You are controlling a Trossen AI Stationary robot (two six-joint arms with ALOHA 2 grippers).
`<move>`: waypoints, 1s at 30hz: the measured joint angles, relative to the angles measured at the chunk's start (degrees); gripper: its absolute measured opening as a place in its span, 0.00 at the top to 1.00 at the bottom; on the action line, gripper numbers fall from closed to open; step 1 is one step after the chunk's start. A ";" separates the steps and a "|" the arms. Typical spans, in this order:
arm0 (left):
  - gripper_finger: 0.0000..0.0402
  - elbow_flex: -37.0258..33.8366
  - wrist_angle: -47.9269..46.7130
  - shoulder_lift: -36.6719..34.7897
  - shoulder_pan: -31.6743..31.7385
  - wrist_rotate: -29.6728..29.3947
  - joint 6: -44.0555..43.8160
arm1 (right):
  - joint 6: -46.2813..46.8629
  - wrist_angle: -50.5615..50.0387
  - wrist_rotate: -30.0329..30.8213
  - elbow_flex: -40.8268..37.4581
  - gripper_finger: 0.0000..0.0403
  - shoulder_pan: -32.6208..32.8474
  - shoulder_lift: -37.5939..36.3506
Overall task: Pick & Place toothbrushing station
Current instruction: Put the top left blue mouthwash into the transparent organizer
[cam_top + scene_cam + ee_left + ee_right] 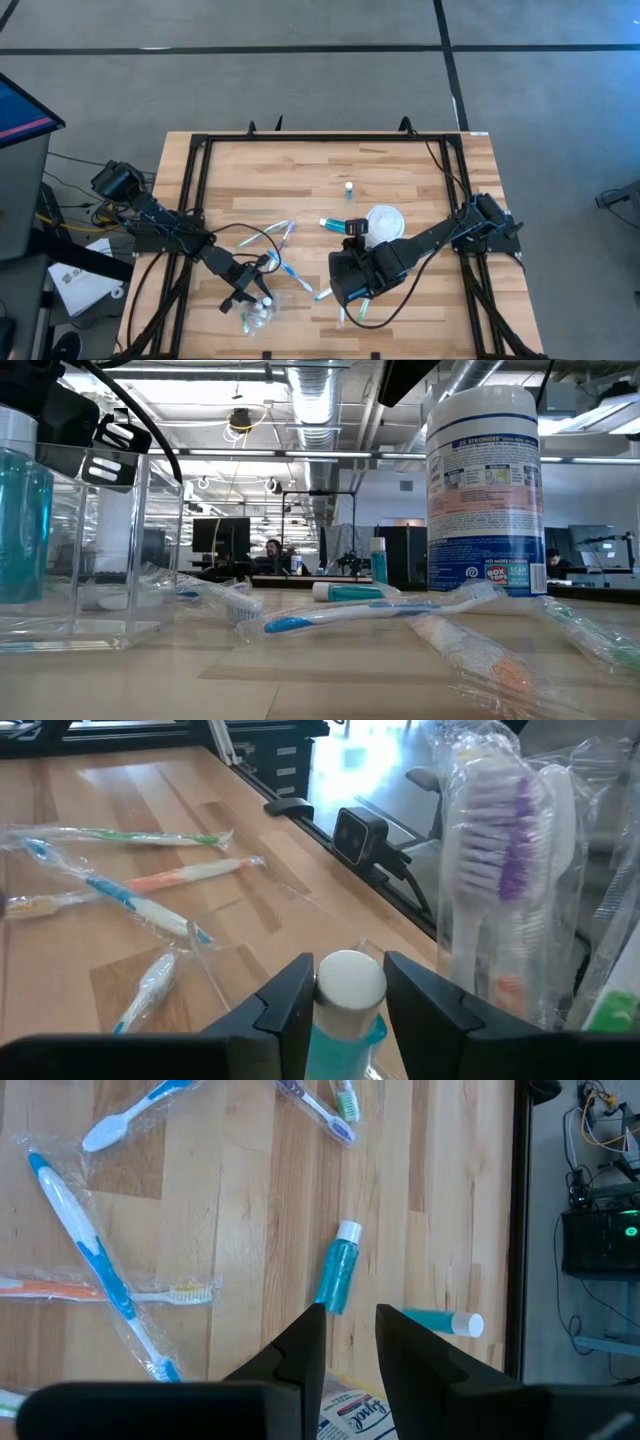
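Left tool [348, 1005]: fingers flank the white cap of a small blue bottle [347, 1020] over a clear plastic container [256, 316] near the tabletop's front edge; whether they grip it cannot be told. Only the left wrist view shows a wrapped purple-bristled toothbrush [500, 870] upright beside it.

Right tool [350, 1335]: narrowly parted, empty, above a lying blue white-capped bottle [337, 1268] and another [445, 1322].

Loose wrapped toothbrushes: blue-accented [85, 1230], orange-accented [190, 873], green-accented [130, 837].

Wooden tabletop [300, 175]: rearmost strip open. Low view shows a wipes canister [484, 490] and an office beyond.
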 joint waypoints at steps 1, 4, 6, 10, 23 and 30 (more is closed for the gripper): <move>0.72 0.00 0.00 0.00 0.00 0.00 0.00 | 0.00 0.04 0.00 0.00 0.80 0.00 0.00; 0.72 0.00 0.02 0.00 0.00 0.00 0.00 | 0.15 0.09 0.00 0.00 0.80 0.00 0.00; 0.72 0.00 0.02 0.00 0.00 0.00 0.00 | 0.53 0.08 0.00 0.00 0.80 0.00 0.00; 0.71 0.00 0.02 -0.02 0.00 0.00 -0.02 | 0.61 0.08 0.00 0.00 0.80 0.00 0.00; 0.71 0.00 0.08 -0.04 0.00 0.00 -0.02 | 1.46 0.07 0.00 0.00 0.80 0.07 0.00; 0.70 0.00 0.31 -0.04 0.02 -3.34 -0.85 | 1.15 0.07 0.00 0.00 0.80 0.07 0.00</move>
